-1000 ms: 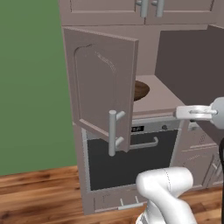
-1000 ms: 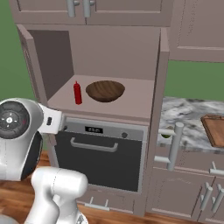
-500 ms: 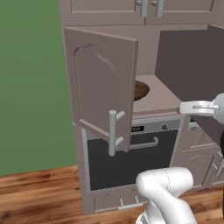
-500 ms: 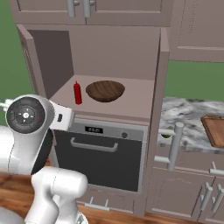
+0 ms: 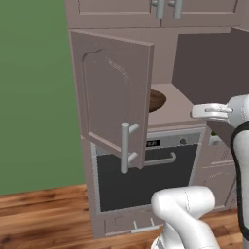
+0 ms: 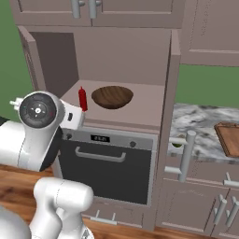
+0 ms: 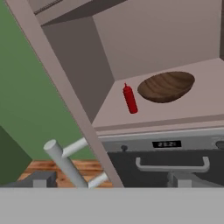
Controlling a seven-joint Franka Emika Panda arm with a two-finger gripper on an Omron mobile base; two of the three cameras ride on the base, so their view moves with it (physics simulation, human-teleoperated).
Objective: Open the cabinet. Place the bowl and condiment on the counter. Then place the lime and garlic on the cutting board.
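Standing swung wide on the left, the cabinet (image 5: 114, 104) door with its bar handle (image 7: 65, 164) is already out of the way, so the first step looks done and the shelf is reachable. The condiment (image 6: 83, 98) stands upright just left of the bowl (image 6: 112, 96), both on the shelf above a dark oven (image 6: 109, 163). The gripper (image 7: 109, 179) hangs outside, jaws fully apart, holding nothing. Rightward, a second open door's handle (image 6: 186, 155) partly hides the counter (image 6: 193, 128), where the cutting board (image 6: 228, 137) waits.
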